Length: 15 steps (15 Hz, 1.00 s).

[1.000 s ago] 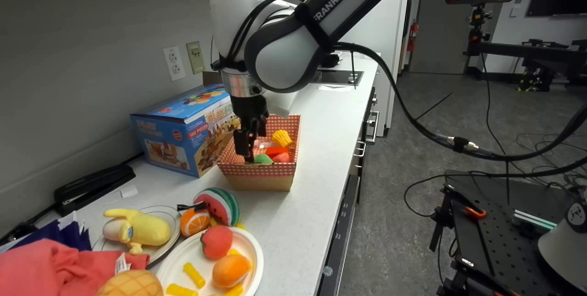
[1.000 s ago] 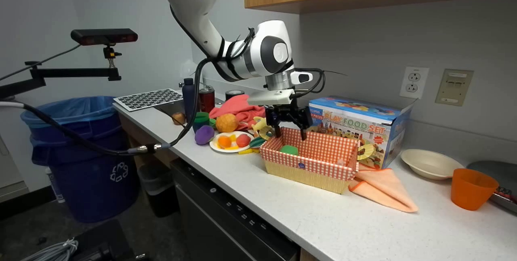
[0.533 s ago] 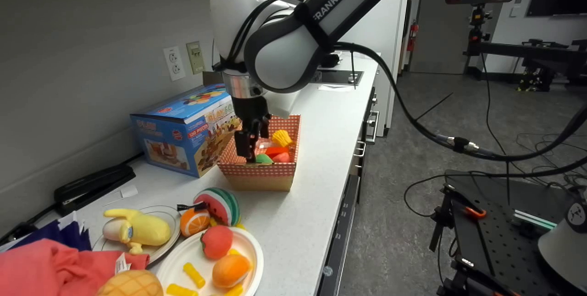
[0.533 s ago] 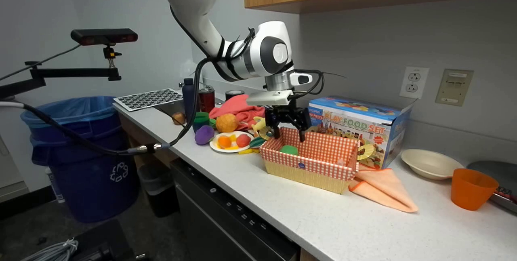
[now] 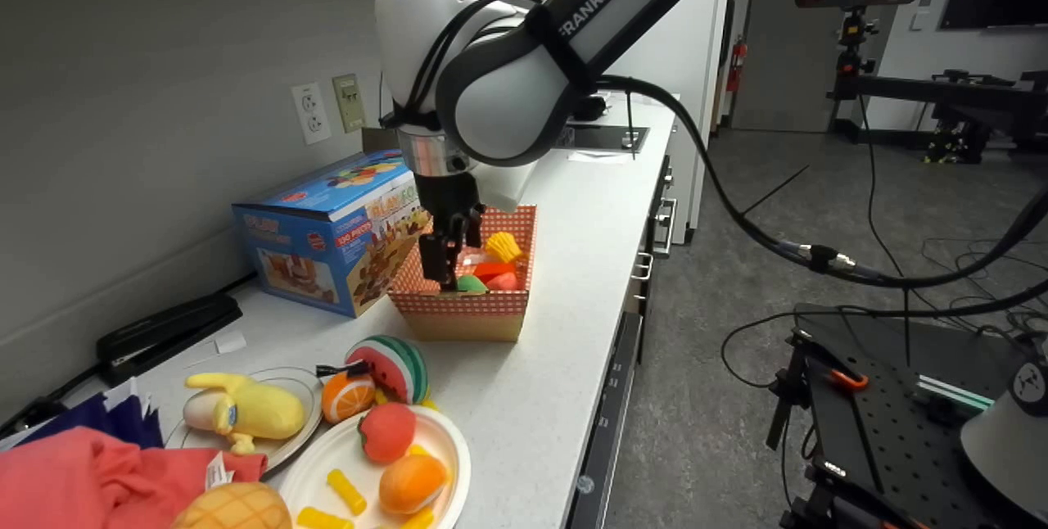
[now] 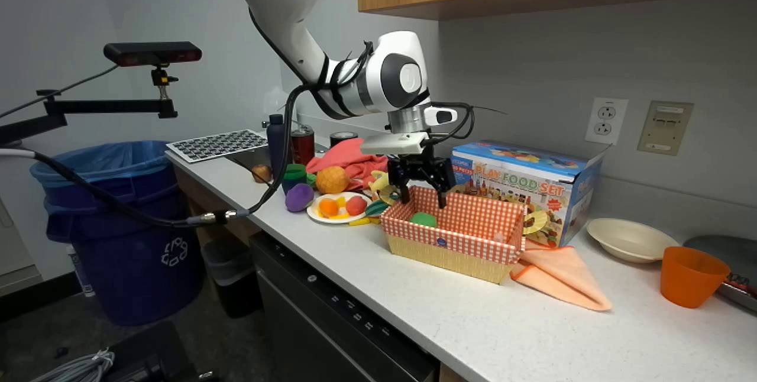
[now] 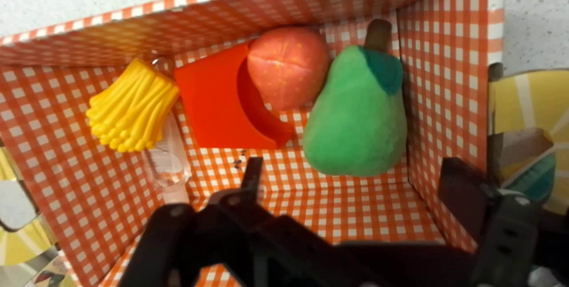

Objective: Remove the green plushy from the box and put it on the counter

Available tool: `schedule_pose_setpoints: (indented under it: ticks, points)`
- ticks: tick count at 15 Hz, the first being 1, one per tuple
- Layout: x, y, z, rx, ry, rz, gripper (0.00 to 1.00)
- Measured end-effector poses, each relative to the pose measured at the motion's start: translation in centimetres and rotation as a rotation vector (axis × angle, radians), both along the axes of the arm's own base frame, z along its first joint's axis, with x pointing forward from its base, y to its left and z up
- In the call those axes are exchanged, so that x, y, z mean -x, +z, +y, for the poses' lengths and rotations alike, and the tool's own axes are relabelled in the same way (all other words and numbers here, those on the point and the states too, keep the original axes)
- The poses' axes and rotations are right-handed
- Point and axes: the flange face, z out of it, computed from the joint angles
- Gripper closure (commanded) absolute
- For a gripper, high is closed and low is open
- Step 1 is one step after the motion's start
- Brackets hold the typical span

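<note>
The green plushy [image 7: 355,122] is pear-shaped with a brown stem and a dark green leaf. It lies in one end of the box [image 7: 444,51], which has a red-and-white checked lining and tan outside. The plushy also shows in both exterior views [image 6: 424,220] [image 5: 470,284]. The box [image 6: 440,258] stands on the white-grey counter [image 6: 402,293]. My gripper [image 7: 353,167] is open and empty, fingers spread wider than the plushy. In the exterior views the gripper [image 6: 424,200] [image 5: 458,263] points down over the plushy's end of the box, apart from the plushy.
In the box lie a red toy fruit [image 7: 288,67], a red fries holder [image 7: 218,100], yellow toy fries [image 7: 133,109] and a clear bottle [image 7: 166,162]. Beside it stand a blue toy carton [image 5: 327,226], toy watermelon [image 5: 393,367] and a white plate [image 5: 458,463]. An orange cup [image 6: 692,275] stands farther along.
My gripper has shifted very slightly and sits a touch lower than one second ago. Over the last half second it looks still. The box and its contents have not moved.
</note>
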Motion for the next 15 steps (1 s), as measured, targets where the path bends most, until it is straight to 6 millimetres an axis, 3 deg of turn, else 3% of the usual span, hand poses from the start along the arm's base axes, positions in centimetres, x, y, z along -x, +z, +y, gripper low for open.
schedule_pose_setpoints:
  ticks: [6, 9, 11, 12, 15]
  points:
    - [0.4, -0.4, 0.6, -0.042, 0.000, 0.041, 0.01]
    - [0.9, -0.7, 0.8, -0.048, -0.001, 0.086, 0.10]
    - [1.1, -0.9, 0.8, -0.049, -0.004, 0.112, 0.19]
    - [1.2, -1.0, 0.8, -0.052, -0.007, 0.123, 0.35]
    - [1.5, -1.1, 1.0, -0.068, -0.006, 0.147, 0.60]
